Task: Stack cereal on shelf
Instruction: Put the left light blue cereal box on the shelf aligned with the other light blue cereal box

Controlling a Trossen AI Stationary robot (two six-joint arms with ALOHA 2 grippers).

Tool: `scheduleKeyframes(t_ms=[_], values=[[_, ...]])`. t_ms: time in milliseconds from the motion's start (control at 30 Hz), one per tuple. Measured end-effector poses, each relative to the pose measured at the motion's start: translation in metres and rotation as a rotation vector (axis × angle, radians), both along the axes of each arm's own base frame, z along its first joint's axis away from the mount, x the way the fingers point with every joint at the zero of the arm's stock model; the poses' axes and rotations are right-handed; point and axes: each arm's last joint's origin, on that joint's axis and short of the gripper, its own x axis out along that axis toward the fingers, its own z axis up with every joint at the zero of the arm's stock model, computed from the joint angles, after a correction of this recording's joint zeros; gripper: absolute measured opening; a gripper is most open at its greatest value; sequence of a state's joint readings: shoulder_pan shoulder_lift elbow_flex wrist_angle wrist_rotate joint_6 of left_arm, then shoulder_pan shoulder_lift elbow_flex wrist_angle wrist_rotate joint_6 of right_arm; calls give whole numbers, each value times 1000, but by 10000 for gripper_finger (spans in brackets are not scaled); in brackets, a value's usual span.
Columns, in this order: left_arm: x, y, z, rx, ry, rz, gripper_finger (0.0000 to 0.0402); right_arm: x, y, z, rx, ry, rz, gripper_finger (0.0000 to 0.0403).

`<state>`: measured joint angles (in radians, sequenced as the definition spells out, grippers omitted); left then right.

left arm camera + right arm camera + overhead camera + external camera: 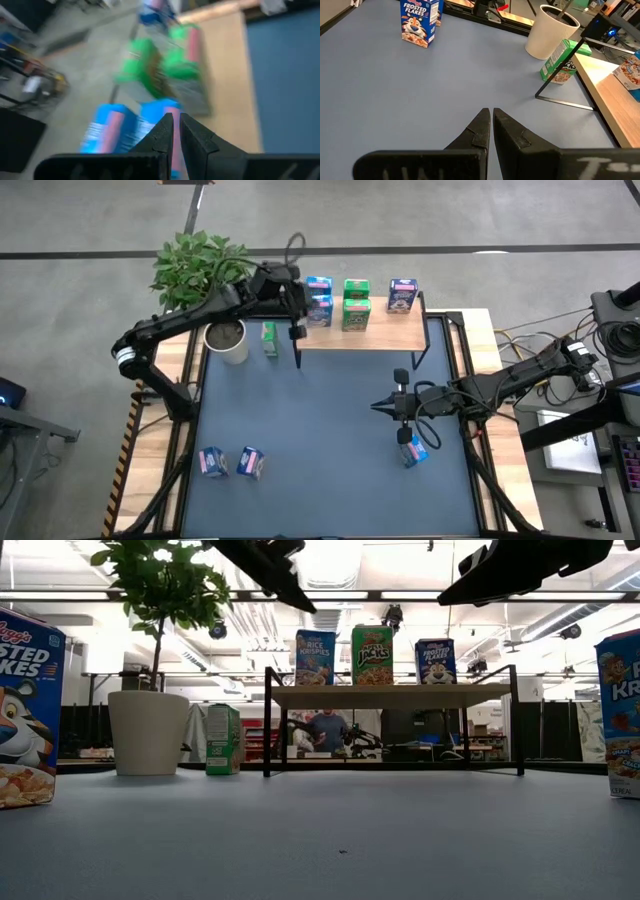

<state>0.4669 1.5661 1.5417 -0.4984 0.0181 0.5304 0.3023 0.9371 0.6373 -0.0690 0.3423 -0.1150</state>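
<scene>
The light-wood shelf (385, 330) stands at the table's far side. On it stand two light blue boxes (319, 298), two green boxes (355, 302) and a dark blue box (402, 296). The low view shows these as a row (372, 655). My left gripper (298, 308) is shut and hangs over the shelf's left end, above the light blue boxes (115, 132) and clear of them in the low view. My right gripper (383, 406) is shut and empty over the middle of the mat (489, 122). A light blue box (414, 450) stands on the mat under the right arm.
A green box (269, 340) stands on the mat beside the white plant pot (228, 340), left of the shelf. Two more boxes (212, 463) (252, 463) stand near the mat's near left corner. The middle of the blue mat (300, 420) is bare.
</scene>
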Motion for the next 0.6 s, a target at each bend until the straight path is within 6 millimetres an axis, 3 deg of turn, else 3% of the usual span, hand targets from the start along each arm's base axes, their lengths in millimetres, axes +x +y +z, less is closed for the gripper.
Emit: scheduleKeyframes(t_ms=[233, 333, 600], values=[[6, -26, -28, -79, 181, -72, 15, 0, 0, 0, 0, 0, 0, 12], [9, -22, -38, -51, 219, -17, 15, 0, 0, 0, 0, 0, 0, 12], [14, -13, -42, 54, 236, 148, 15, 0, 0, 0, 0, 0, 0, 12]])
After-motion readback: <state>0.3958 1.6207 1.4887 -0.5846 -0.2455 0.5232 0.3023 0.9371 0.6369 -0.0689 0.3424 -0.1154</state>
